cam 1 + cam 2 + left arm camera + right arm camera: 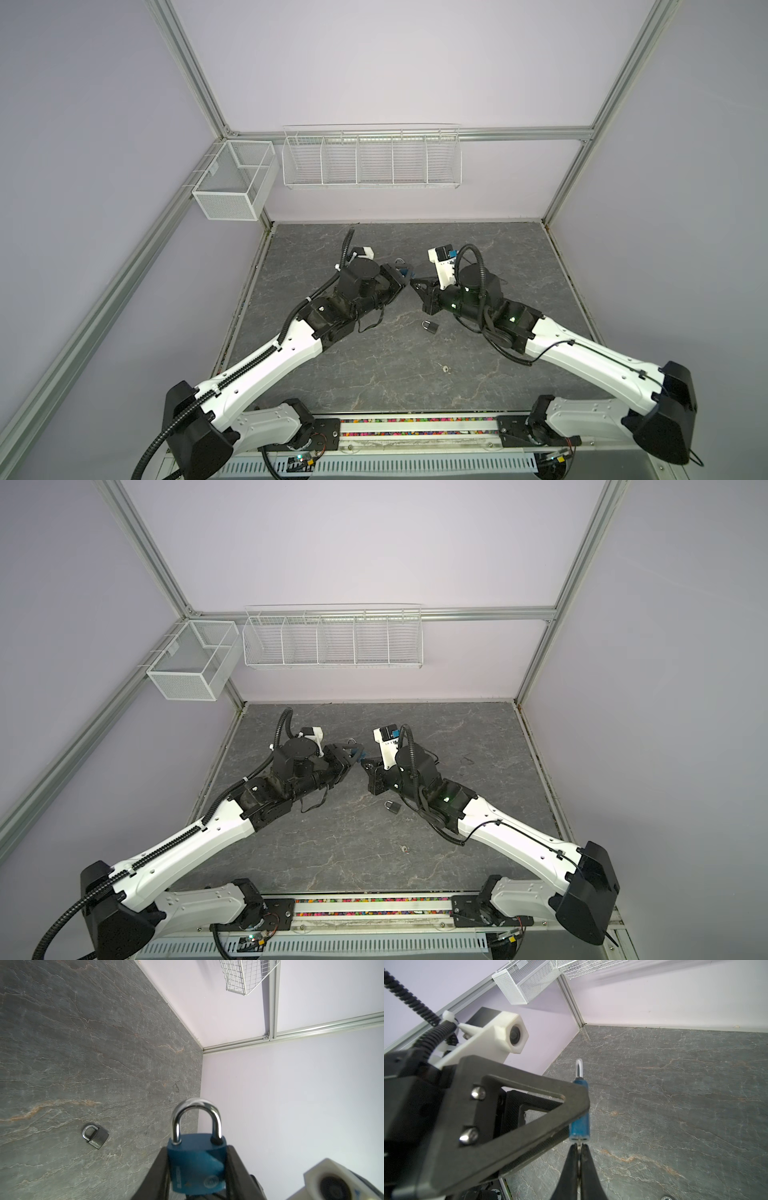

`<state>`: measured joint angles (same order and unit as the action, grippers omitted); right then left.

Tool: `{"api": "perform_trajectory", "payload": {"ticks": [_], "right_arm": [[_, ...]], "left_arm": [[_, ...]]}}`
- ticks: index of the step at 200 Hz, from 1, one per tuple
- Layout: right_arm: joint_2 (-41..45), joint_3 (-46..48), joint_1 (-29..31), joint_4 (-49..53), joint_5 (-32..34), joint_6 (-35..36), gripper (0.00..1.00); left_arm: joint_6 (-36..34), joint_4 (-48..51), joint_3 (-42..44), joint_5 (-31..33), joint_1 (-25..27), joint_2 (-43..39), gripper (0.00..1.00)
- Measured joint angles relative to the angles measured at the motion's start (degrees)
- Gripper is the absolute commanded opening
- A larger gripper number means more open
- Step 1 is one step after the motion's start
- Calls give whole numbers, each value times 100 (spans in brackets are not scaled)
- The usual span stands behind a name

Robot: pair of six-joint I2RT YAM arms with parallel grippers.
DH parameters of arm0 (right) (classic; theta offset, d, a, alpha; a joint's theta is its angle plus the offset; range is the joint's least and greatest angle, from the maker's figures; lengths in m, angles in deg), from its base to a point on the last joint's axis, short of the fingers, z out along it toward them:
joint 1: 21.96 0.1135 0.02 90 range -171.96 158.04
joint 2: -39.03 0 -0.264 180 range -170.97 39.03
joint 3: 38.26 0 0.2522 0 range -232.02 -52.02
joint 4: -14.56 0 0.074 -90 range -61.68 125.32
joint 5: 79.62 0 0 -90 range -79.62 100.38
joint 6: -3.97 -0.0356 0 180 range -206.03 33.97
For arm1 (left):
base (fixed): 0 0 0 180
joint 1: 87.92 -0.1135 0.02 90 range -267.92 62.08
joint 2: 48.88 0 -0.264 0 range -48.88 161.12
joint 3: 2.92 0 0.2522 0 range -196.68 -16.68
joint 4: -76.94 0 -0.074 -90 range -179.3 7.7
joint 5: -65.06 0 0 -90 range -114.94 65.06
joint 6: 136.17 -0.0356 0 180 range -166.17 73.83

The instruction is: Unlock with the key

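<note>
Right wrist view showed the right hand [579, 1150] pressed together on the thin key [579, 1144], whose tip met the keyway end of the blue padlock [580, 1124]. The left hand [197, 1159] clamped that padlock's body clear of the bench [83, 1043], probably to brace it against the twist to come. Its shackle [196, 1118] sat closed. A grey padlock [96, 1135] lay below it, untouched.

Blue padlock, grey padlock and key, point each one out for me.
Blue padlock [196, 1164], left wrist view, front of its body.
Grey padlock [99, 1138], left wrist view, its dark body.
Key [579, 1145], right wrist view, metal strip meeting the blue padlock's base.
</note>
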<state>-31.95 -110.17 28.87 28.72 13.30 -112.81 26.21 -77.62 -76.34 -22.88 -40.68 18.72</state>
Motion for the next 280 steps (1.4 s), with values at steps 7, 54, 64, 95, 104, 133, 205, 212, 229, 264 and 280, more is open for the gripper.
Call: {"api": "perform_trajectory", "payload": {"ticks": [7,54,64,95,104,133,205,212,229,264,280], "right_arm": [[-33,-20,-2,-9,-2,0,6],[-111,-90,-59,-85,-140,-70,7],[-111,-87,-81,-138,-210,-120,6],[-109,-42,-127,-289,-411,-341,6],[-105,-13,-140,-354,-452,-402,7],[-35,79,-179,-557,-560,-590,6],[140,170,-269,-1287,-741,-1226,7],[146,170,-269,-1351,-715,-1314,7],[199,173,-334,-1541,-601,-1506,6],[302,133,-136,-1517,-584,-1268,7],[304,133,-107,-1462,-551,-1165,6]], "left_arm": [[4,-7,7,2,-4,-7,2],[39,-55,11,7,-37,-31,2],[42,-153,63,17,-42,-63,2],[96,-616,398,-50,-98,-238,2],[94,-710,448,-74,-111,-256,2],[37,-890,501,-133,-122,-289,0],[-111,-1937,815,-350,-160,-529,0],[-138,-2000,815,-361,-160,-535,0],[-201,-2135,822,-345,-197,-573,2],[-249,-2192,835,-520,-208,-551,12],[-310,-2142,837,-542,-223,-553,19]]}}
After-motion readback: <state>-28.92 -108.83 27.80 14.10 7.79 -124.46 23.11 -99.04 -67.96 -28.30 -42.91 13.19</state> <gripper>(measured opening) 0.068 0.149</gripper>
